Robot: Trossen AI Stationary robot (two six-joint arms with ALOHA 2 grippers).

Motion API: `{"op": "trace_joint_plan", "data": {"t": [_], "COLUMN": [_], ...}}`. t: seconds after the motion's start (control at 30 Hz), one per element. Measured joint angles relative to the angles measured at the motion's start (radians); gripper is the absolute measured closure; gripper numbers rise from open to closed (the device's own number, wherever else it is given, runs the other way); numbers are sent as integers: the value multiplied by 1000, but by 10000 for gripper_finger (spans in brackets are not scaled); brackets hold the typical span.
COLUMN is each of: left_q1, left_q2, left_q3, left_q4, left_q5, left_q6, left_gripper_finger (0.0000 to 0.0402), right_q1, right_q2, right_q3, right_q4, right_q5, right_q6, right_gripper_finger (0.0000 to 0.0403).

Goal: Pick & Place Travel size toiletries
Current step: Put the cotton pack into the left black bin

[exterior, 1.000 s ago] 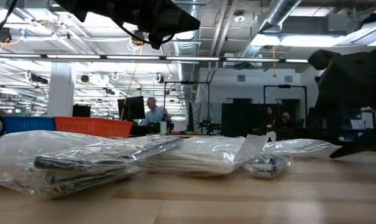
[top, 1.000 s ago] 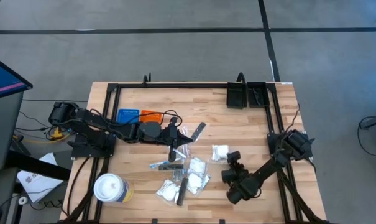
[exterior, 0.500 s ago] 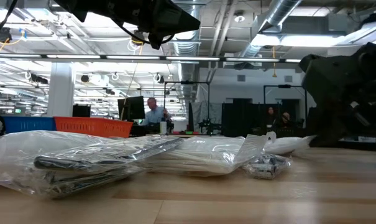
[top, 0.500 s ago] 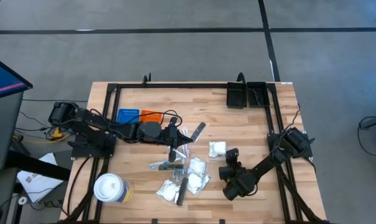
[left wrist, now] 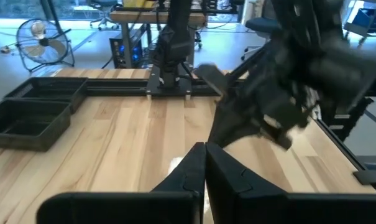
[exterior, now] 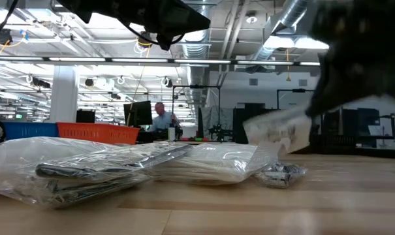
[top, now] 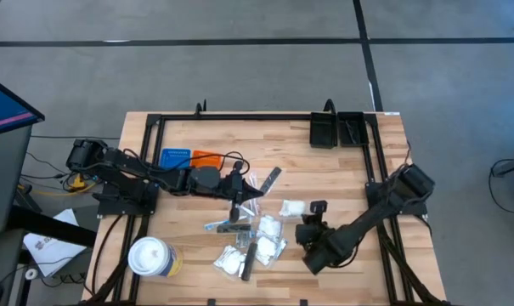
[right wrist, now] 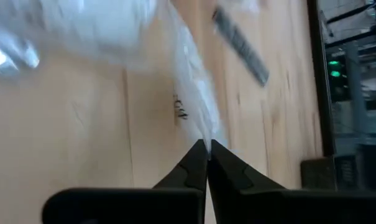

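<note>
Packets [top: 269, 229], cup [top: 151, 256] on table [top: 341, 170]

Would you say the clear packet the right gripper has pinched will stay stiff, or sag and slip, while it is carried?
The clear packet is probably floppy: thin crinkly film trails from the right gripper, pinched only at an edge. It looks light, hanging clear of the table. The smooth film might slip.

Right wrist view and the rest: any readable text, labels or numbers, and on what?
None can be read.
Clear packet pinched in the shut right gripper: a small dark print mark, too blurred to read.
Same packet in the low view: faint dark marks, blurred.
White lidded cup: a yellowish label, too small to read.
Blue tray and orange tray: no text visible.
</note>
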Motion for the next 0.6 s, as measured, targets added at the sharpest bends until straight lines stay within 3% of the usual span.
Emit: {"op": "trace_joint_plan", "data": {"t": [0.2,0.6], "left_q1": [-6,-6], "left_q2": [0,0], "left_q3": [0,0], "left_q4": [0,-10], "left_q5": [5,22], "left_q6": [28,34], "left_gripper_finger": [364,233], "right_q1": [-6,-13], "right_q2": [-161,-399], "right_q3": [28,30], "right_q4": [4,12], "right_q5": [4,33], "right_q6": [32,101], "right_gripper_finger": [402,402]}}
